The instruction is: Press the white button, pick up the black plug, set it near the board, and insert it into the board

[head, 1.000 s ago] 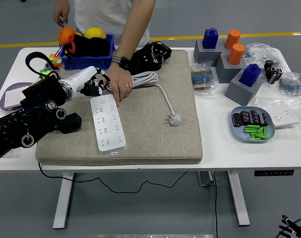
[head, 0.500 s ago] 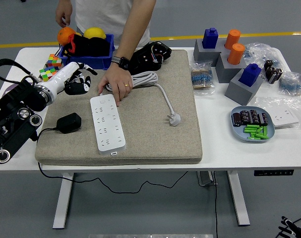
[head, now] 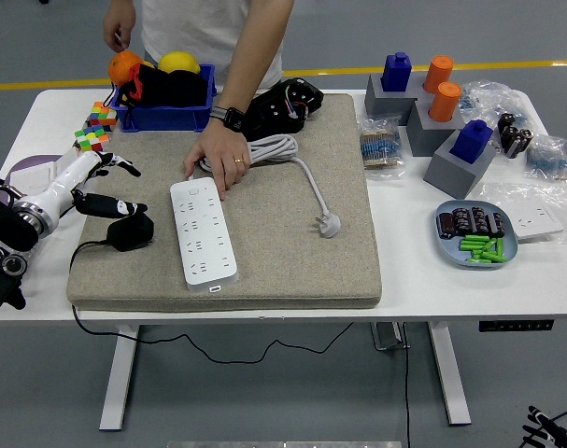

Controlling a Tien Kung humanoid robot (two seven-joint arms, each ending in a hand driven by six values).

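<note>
Left hand (head: pixel 104 185) is at the mat's left edge, fingers spread loose, holding nothing. Thumb tip sits just above the black plug (head: pixel 130 231), can't tell if it touches. Plug lies on the beige mat (head: pixel 302 252), left of the white power strip (head: pixel 203 232) and apart from it, its black cord running off the mat's left side. Person's hand (head: pixel 222 154) rests with palm raised at the strip's far end, fingertips touching it, over the coiled white cable (head: pixel 281 149). Mat lies on the white counter (head: pixel 451 285). Right hand just in frame at the bottom right corner.
</note>
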